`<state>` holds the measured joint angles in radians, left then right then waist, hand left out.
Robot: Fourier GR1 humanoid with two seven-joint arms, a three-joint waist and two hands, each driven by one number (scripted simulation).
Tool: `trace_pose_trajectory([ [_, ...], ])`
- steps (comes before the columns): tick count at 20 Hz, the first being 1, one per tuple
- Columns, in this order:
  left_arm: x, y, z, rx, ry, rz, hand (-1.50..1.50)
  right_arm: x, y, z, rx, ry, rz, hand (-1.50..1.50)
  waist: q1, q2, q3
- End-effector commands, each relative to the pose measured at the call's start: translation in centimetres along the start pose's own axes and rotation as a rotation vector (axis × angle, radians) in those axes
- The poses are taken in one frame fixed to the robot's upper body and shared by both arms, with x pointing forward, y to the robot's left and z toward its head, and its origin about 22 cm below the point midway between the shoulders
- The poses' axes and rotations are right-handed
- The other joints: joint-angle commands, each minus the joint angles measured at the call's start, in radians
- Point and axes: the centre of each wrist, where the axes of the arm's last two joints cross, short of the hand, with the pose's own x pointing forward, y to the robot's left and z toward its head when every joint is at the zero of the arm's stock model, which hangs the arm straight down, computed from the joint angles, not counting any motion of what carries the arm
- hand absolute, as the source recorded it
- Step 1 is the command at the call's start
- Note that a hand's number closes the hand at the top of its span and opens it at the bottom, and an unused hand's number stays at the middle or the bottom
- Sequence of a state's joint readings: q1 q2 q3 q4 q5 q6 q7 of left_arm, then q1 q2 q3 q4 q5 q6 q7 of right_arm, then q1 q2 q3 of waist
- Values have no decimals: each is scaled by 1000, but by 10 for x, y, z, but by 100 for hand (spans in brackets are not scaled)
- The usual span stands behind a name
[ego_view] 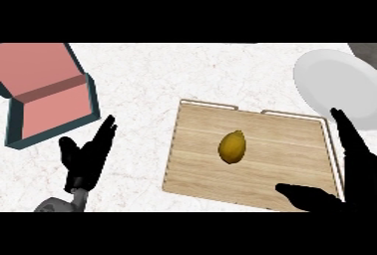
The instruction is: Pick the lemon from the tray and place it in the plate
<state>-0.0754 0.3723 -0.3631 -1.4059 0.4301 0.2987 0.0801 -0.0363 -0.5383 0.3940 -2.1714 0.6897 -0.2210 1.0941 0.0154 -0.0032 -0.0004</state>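
A yellow lemon (233,146) lies near the middle of a wooden tray (199,169) on the white counter. A white plate (331,82) sits at the upper right, partly cut off by the view's edge. My right hand (353,154) is open at the tray's right side, its fingers pointing up toward the plate and its thumb (302,193) over the tray's near right corner; the lemon lies apart to its left. My left hand (90,154) rests open to the left of the tray, fingers up, holding nothing.
A teal box with a pink inside (44,94) stands open at the upper left. A grey object (364,50) shows at the top right corner behind the plate.
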Motion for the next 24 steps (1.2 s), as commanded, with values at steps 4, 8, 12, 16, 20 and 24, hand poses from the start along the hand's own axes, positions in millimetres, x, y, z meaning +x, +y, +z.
trace_pose_trajectory([
  [4, 4, -4, -9, -13, 67, 20, 0, 57, 39, 2, 30, 110, 66, -150, -1, 5, -2],
  [8, -7, -13, -4, -8, 79, 13, 0, 70, 52, 2, 98, 161, 116, -150, -7, 3, -2],
  [12, -5, 9, 3, -18, 83, 7, 0, 86, 73, -1, 162, 186, 70, -150, -2, 3, -1],
  [16, -3, -3, 6, -5, 77, 12, 0, 82, 68, -11, 162, 191, 69, -150, -12, 2, 0],
  [20, -16, -1, 7, 3, 77, -6, 0, 83, 102, -22, 144, 201, 115, -150, -10, 5, 0],
  [24, -22, 6, 2, -7, 92, 6, 0, 84, 115, -1, 148, 238, 167, -150, -18, 4, -1],
])
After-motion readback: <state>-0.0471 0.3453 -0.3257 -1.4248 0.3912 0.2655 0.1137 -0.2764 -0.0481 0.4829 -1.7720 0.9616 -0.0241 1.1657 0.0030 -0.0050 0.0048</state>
